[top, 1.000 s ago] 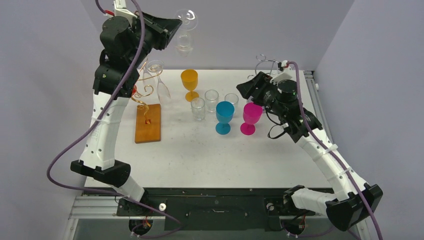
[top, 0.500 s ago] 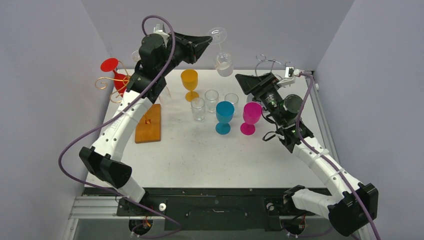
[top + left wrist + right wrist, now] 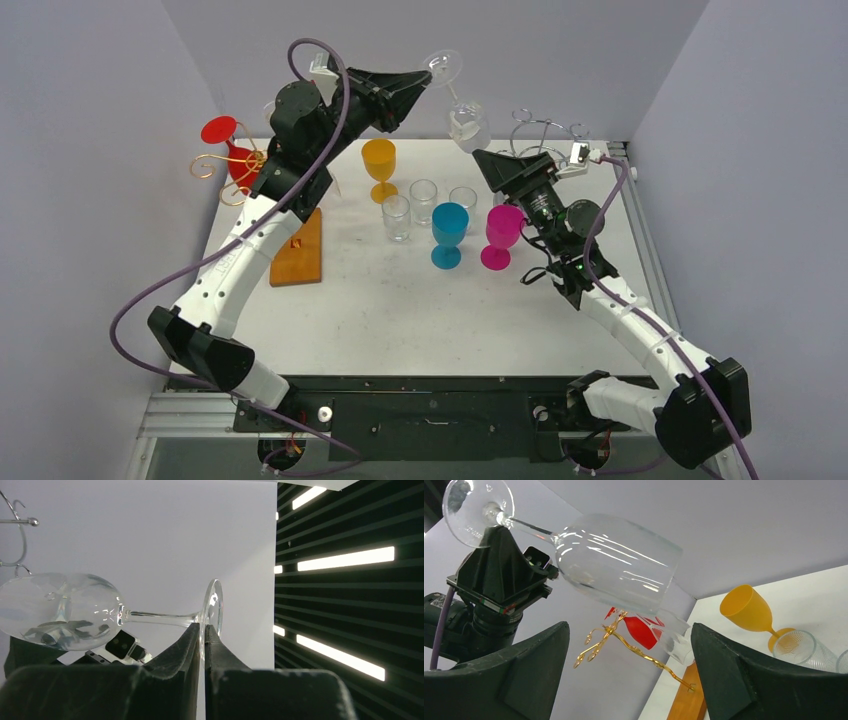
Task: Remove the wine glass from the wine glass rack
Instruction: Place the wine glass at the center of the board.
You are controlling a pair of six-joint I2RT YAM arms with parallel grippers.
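wine glass [image 3: 467, 125] clear, foot pinched by left end effector [image 3: 202, 630]; right end effector [image 3: 627, 630] spread

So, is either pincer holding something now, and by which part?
The left pincer holds the clear wine glass by the edge of its foot. The right pincer is open, holding nothing.
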